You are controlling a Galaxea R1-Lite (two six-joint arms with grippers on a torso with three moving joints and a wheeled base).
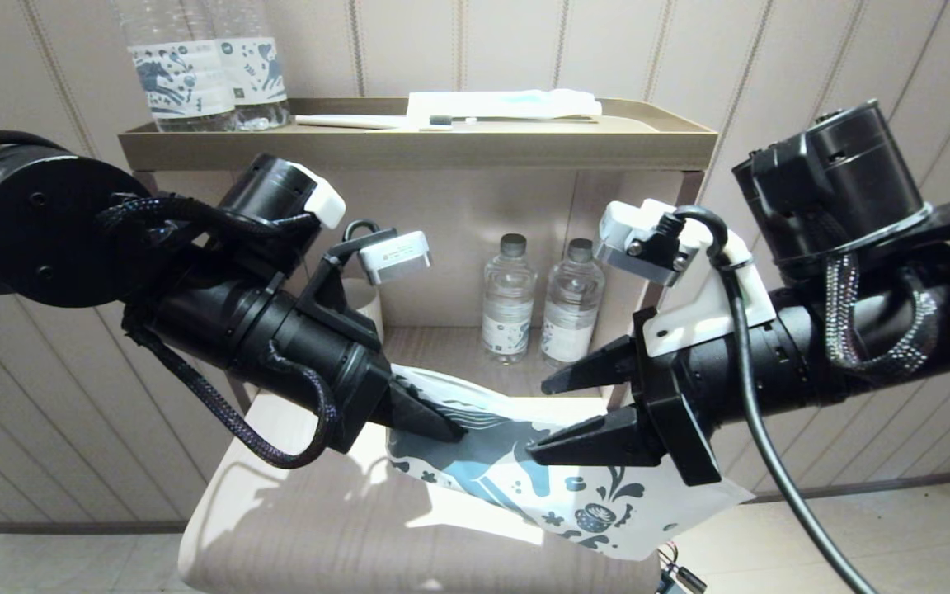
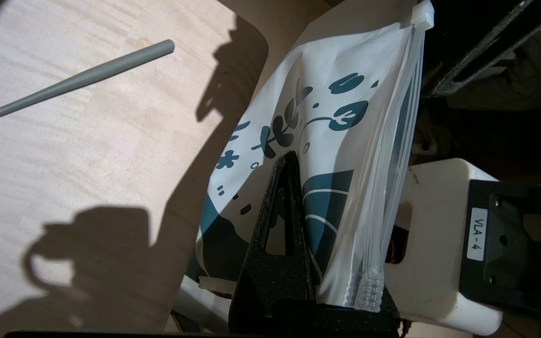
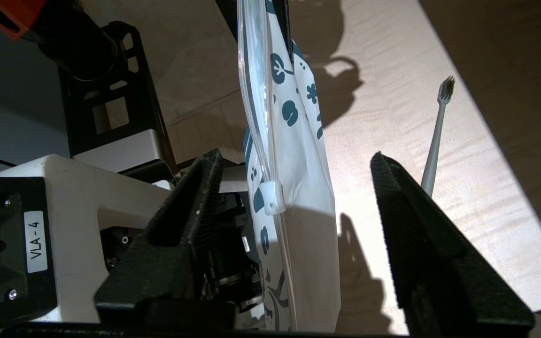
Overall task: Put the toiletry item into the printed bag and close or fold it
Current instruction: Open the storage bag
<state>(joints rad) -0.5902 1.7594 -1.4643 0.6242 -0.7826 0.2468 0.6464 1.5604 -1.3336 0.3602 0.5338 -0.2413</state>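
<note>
The printed bag (image 1: 524, 487), white with a dark blue horse and flowers, hangs on edge above the pale wooden seat (image 1: 277, 511). My left gripper (image 1: 454, 431) is shut on its left end; in the left wrist view one black finger (image 2: 287, 188) presses the printed face and the other is hidden behind the bag (image 2: 327, 117). My right gripper (image 1: 538, 417) is open, its jaws standing on either side of the bag's right part (image 3: 298, 141) without touching it, near the white zip slider (image 3: 270, 197). The toothbrush (image 2: 78, 80) lies on the wood (image 3: 435, 141), apart from the bag; the head view hides it.
Two water bottles (image 1: 508, 297) stand in the shelf behind. The top tray (image 1: 417, 144) carries two more bottles (image 1: 195, 74), a white packet with a light-blue stripe (image 1: 500, 103) and another toothbrush (image 1: 442, 120). The robot's white base (image 2: 439, 244) sits below the bag.
</note>
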